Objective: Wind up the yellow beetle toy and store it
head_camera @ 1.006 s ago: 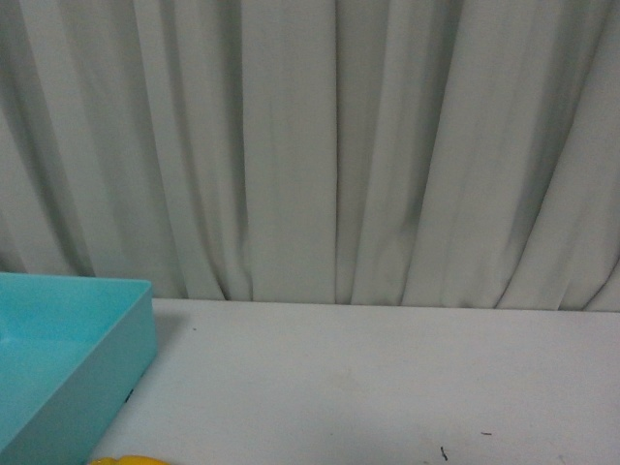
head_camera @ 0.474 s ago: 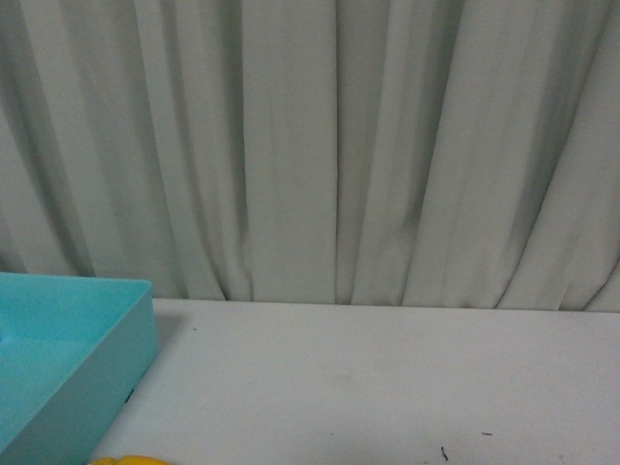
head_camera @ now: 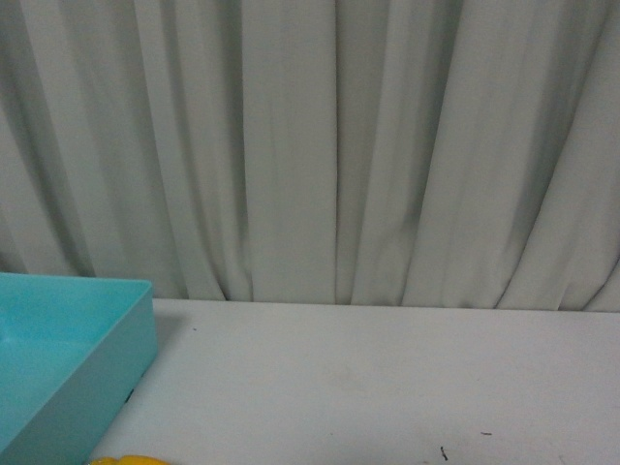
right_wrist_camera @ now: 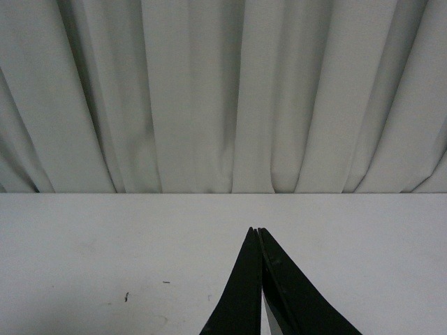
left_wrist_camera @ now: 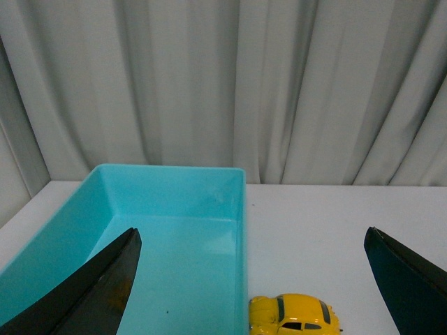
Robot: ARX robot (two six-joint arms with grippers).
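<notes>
The yellow beetle toy (left_wrist_camera: 295, 315) stands on the white table right beside the outer wall of a turquoise bin (left_wrist_camera: 241, 209), side-on to the left wrist camera. In the front view only a sliver of the toy's roof (head_camera: 129, 460) shows at the lower edge. My left gripper (left_wrist_camera: 251, 241) is open wide, one black finger over the bin and the other over bare table, with the toy between and below them, untouched. My right gripper (right_wrist_camera: 256, 230) is shut with nothing in it, hovering over bare table.
The turquoise bin (head_camera: 107, 358) sits at the table's left, its inside bare. A pleated grey curtain (head_camera: 310, 145) hangs behind the table's far edge. Small dark specks (head_camera: 443, 452) mark the white tabletop (head_camera: 387, 378).
</notes>
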